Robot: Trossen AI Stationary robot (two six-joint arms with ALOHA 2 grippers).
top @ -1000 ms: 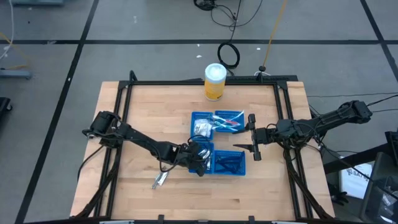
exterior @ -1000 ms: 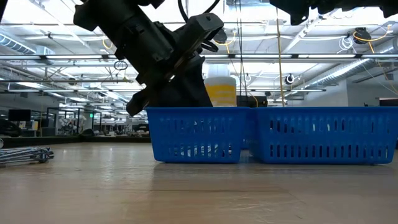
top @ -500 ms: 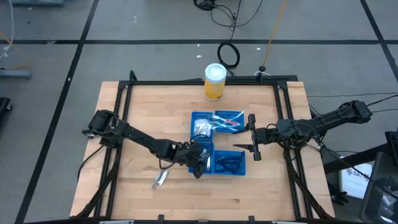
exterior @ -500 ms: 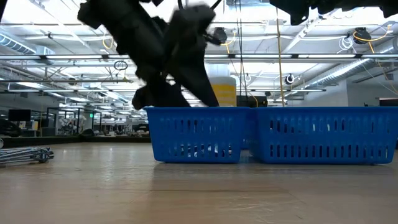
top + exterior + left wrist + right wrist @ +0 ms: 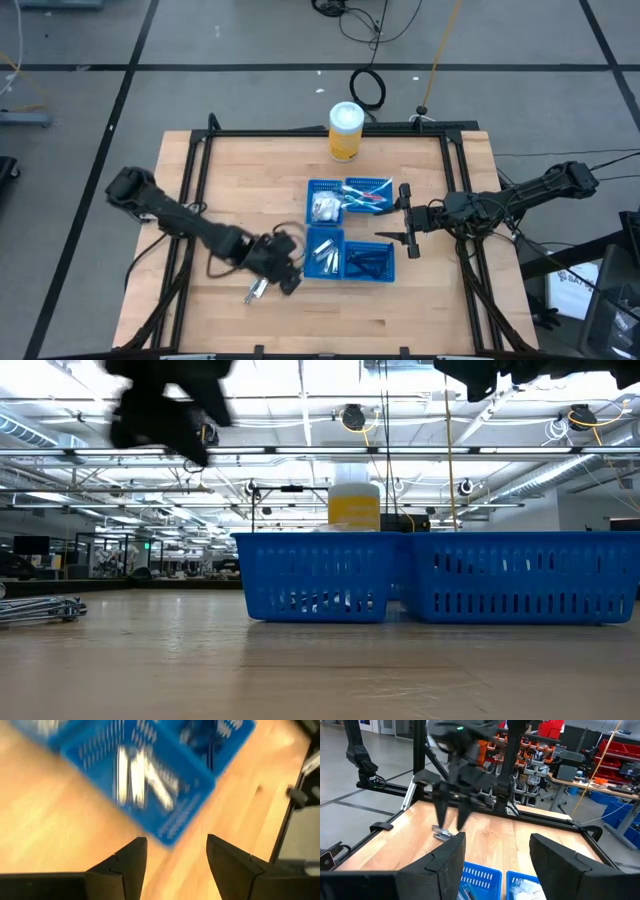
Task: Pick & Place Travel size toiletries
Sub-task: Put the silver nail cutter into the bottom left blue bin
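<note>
High view showed your left gripper (image 5: 283, 277) empty with fingers spread, near the silvery tubes (image 5: 257, 290) lying on the wooden table (image 5: 240, 180); a fast descent could knock them away. More tubes lay in the blue mesh tray (image 5: 325, 252). Your right gripper (image 5: 405, 222) waited, spread, beside the trays. Behind was an open workshop.
</note>
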